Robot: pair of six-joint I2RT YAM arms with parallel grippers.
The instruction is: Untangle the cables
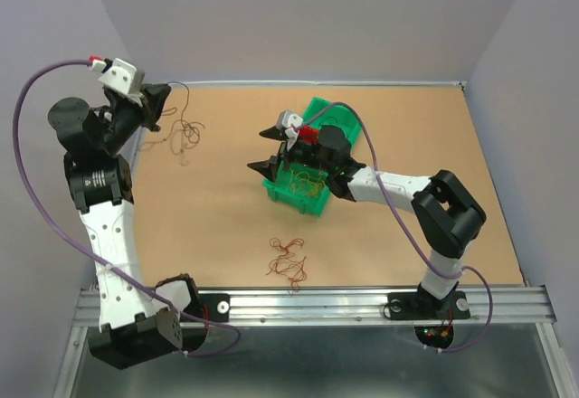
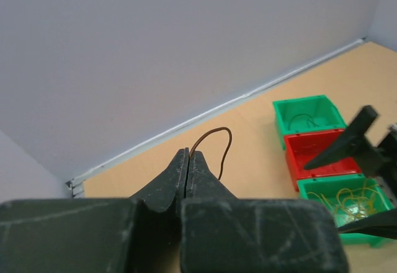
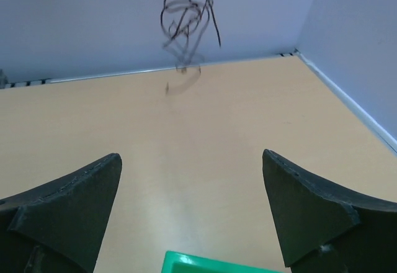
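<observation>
Cables lie in three separate places. A dark cable [image 1: 185, 131] dangles from the left gripper [image 2: 188, 156], whose jaws are pressed together on one end of the wire, above the far left corner of the table [image 1: 217, 217]. A red-brown cable [image 1: 288, 260] sits as a squiggly clump on the table near the front edge, well apart from the bins. Three bins stand touching in a row. The near green bin [image 2: 307, 189] holds looping yellow-orange cables [image 2: 347, 198]. The red bin [image 2: 291, 158] is in the middle, its inside partly hidden. The far green bin [image 2: 280, 121] holds a thin dark strand [image 2: 304, 119]. The right gripper [image 1: 267, 149] hovers at the near green bin's left side, jaws spread wide apart.
</observation>
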